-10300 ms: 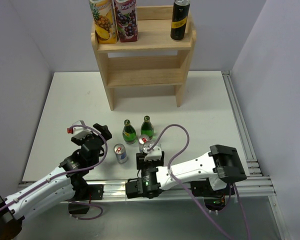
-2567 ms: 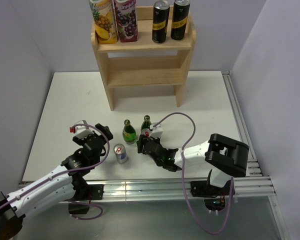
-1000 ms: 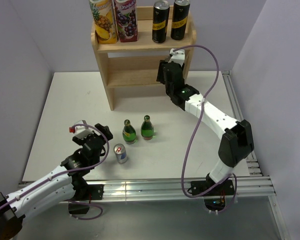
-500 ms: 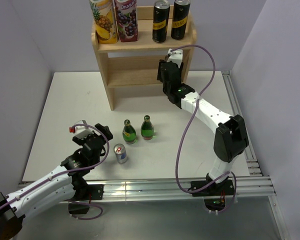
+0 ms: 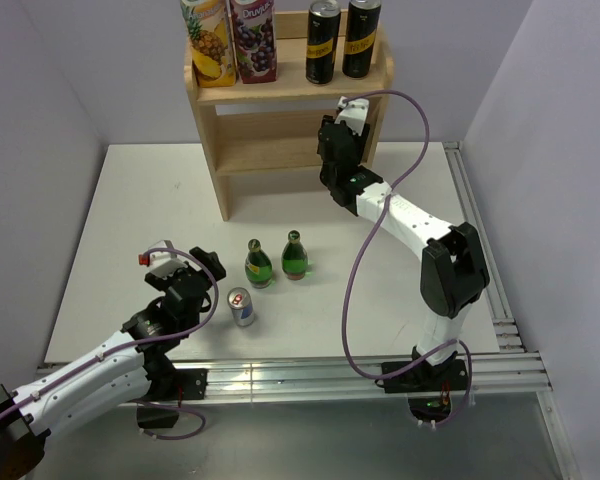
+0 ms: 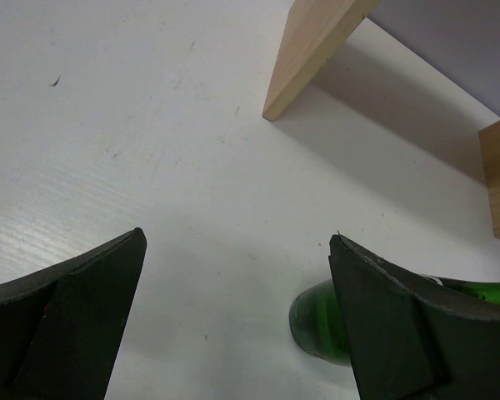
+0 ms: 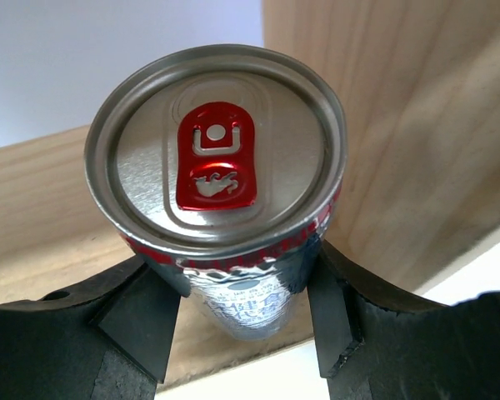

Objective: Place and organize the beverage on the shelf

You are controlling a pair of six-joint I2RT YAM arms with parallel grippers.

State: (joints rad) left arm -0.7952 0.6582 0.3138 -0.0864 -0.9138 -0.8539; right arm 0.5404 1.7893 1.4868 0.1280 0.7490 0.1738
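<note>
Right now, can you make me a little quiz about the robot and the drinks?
1. True or false: the right gripper is holding a can with a red tab.
2. How many green bottles stand on the table?
3. What is on the top tier of the shelf?
A. two cartons and two black cans
B. only bottles
C. nothing

Key: 1 true; 2 two; 3 A.

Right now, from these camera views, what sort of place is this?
Probably a robot test cell, not a real shop: robot arms bolted to a metal rail, a white table boxed by plain walls, and one small wooden shelf of drinks.
</note>
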